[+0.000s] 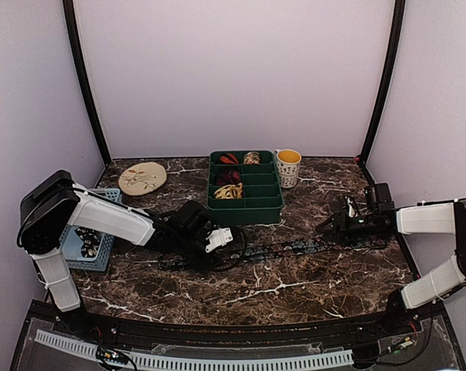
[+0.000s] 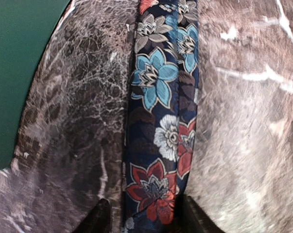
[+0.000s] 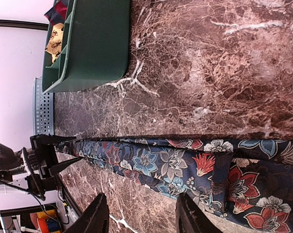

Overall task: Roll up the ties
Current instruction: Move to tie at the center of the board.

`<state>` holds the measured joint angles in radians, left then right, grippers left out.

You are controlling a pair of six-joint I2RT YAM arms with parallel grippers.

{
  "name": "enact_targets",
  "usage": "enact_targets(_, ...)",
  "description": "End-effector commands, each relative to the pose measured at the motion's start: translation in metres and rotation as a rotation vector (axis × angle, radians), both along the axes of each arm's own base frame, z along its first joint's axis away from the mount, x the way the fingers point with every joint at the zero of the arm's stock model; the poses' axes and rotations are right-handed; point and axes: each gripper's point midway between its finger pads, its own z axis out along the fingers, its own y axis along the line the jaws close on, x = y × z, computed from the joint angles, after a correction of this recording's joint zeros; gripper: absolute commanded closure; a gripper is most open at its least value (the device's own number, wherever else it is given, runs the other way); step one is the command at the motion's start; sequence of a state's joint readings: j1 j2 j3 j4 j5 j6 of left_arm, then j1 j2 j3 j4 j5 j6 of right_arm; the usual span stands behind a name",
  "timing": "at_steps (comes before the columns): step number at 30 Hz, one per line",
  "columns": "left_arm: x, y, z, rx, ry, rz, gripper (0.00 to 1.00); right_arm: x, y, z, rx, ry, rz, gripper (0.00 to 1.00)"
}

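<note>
A long dark-blue floral tie lies flat and unrolled on the marble table, in front of the green tray. My left gripper is at its narrow left end. In the left wrist view the tie runs between the two fingers of the left gripper, close to the right finger, with a gap at the left one. My right gripper hovers by the wide end, open. The tie crosses just beyond the right gripper, with only marble between its fingers. Rolled ties sit in the tray.
A yellow-filled patterned cup stands right of the tray. A beige plate lies at the back left, and a blue-grey perforated basket sits under the left arm. The tray's wall is close to the left gripper.
</note>
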<state>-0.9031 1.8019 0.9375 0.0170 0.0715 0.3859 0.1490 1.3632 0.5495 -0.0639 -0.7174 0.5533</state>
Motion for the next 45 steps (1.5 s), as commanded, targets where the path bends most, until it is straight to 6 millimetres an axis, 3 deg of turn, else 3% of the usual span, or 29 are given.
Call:
enact_targets(1,0.001,0.008,0.004,0.025,-0.030,0.009,0.42,0.007,0.005,0.010,0.012,-0.047,0.023,0.54)
enact_targets(5,-0.002,0.003,-0.004,0.024,0.005,-0.011,0.39,0.007,0.004,0.010,0.002,-0.050,0.028,0.54)
enact_targets(10,-0.004,-0.012,-0.015,0.015,0.043,-0.062,0.56,0.008,-0.007,0.006,-0.007,-0.033,-0.005,0.54)
enact_targets(16,0.003,-0.036,-0.014,-0.018,0.048,-0.106,0.68,0.016,-0.030,0.013,-0.019,-0.047,-0.063,0.54)
enact_targets(21,0.006,-0.062,-0.013,-0.051,0.043,-0.141,0.70,0.021,-0.043,0.017,-0.039,-0.060,-0.088,0.54)
enact_targets(25,0.024,-0.070,-0.012,-0.025,-0.015,-0.102,0.68,0.021,-0.041,0.015,-0.018,-0.055,-0.090,0.54)
enact_targets(30,0.034,-0.051,0.002,-0.011,-0.032,-0.055,0.47,0.018,-0.037,0.015,0.004,-0.052,-0.081,0.55)
enact_targets(35,0.021,-0.025,0.024,-0.041,-0.046,-0.020,0.32,0.017,-0.028,0.015,0.001,-0.064,-0.059,0.55)
enact_targets(38,0.013,-0.010,0.027,-0.052,-0.030,0.016,0.30,0.016,-0.020,0.014,0.006,-0.065,-0.042,0.55)
enact_targets(45,-0.002,0.024,-0.005,0.066,0.020,0.047,0.39,0.019,-0.005,0.018,0.003,-0.077,0.001,0.55)
